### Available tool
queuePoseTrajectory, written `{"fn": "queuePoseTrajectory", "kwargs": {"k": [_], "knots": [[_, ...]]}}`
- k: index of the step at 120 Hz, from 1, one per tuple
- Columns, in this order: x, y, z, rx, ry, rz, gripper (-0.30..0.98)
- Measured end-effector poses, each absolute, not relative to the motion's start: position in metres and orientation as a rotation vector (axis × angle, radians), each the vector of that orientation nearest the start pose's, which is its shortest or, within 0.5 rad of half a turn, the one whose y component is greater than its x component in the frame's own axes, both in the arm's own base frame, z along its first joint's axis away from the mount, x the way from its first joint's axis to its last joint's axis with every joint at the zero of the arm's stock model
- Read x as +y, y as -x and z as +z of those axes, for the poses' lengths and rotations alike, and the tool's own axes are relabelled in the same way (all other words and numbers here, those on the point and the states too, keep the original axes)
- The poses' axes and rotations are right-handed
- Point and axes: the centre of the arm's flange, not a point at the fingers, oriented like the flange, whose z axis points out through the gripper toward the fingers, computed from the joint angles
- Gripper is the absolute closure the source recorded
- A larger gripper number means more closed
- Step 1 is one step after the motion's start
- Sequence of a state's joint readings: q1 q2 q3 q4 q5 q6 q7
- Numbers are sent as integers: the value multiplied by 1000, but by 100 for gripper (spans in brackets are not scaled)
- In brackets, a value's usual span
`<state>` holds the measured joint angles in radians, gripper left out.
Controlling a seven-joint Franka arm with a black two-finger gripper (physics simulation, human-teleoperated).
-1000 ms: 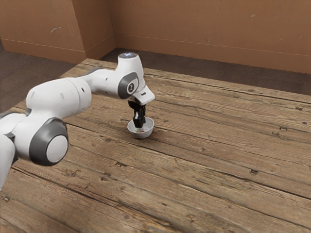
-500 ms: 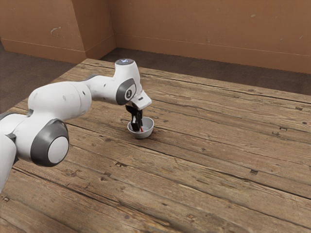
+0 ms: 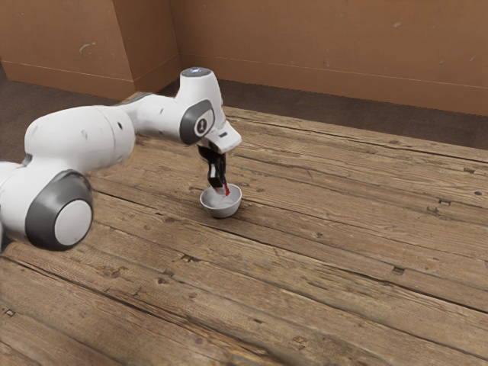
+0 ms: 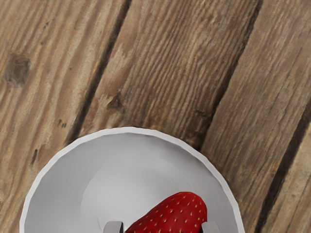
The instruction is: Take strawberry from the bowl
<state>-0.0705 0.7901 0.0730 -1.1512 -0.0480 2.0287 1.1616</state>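
Had the strawberry (image 4: 177, 216) pinched in the gripper (image 3: 220, 188), lol, pretty snug between both fingertips, touching on opposite sides. Poked a rounded red end out past those fingertips too. Hung the whole lot over the bowl (image 3: 222, 211), right around its mouth. Couldn't honestly tell whether fully clear of the bowl's rim or dipping slightly below it. Showed up bright red against the bowl's pale inside in the wrist view. Came in from the exterior view's left of the bowl, with wooden table (image 3: 328, 252) under and around it.
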Motion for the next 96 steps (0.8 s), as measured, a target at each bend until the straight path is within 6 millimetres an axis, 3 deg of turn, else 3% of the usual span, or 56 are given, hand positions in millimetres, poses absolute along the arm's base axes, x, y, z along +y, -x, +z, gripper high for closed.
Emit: {"fn": "queuePoseTrajectory", "kwargs": {"k": [12, 20, 30, 37, 50, 68, 73, 81, 86, 96], "knots": [[-110, -754, 364, 1832, 2492, -124, 65], [-162, -747, 364, 1912, 2458, -133, 65], [-206, -751, 352, 1970, 2439, -154, 65], [-217, -753, 338, 1981, 2446, -141, 65], [-221, -755, 318, 1974, 2473, -107, 64], [-221, -754, 322, 1958, 2496, -104, 36], [-220, -753, 344, 1947, 2492, -129, 29], [-215, -739, 402, 1928, 2489, -170, 21], [-204, -719, 446, 1892, 2513, -170, 18], [-163, -673, 523, 1734, 2633, -139, 12]]}}
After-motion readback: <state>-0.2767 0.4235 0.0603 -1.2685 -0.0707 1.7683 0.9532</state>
